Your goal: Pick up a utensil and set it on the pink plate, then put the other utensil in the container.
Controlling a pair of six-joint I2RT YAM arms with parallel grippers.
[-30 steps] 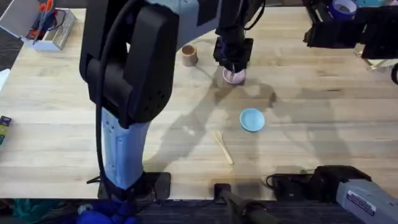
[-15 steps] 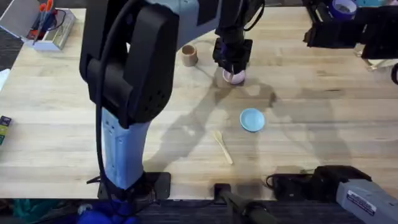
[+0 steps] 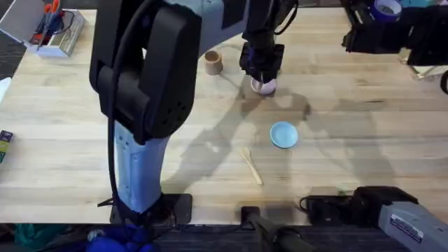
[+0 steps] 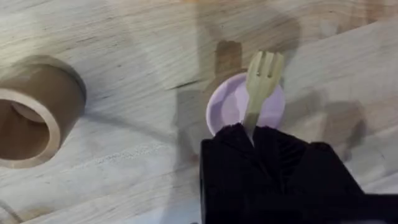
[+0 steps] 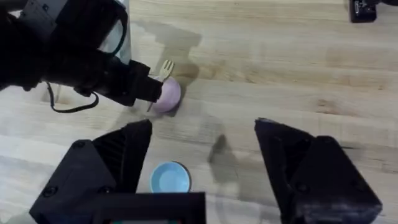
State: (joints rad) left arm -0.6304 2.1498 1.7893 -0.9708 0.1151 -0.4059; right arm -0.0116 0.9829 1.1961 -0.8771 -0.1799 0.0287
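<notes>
One wooden fork is clamped in the left gripper, prongs pointing straight out over the pink plate; the right gripper gapes idle.

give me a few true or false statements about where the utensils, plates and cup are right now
1. The left tool grips the pale wooden fork over the small round pink plate. True.
2. The pale wooden spoon is inside the tan-brown cylindrical cup. False: it lies on the wooden table, near the light-blue round plate.
3. The right tool is open and holds nothing. True.
4. The light-blue plate carries the fork. False: that plate is bare.
</notes>
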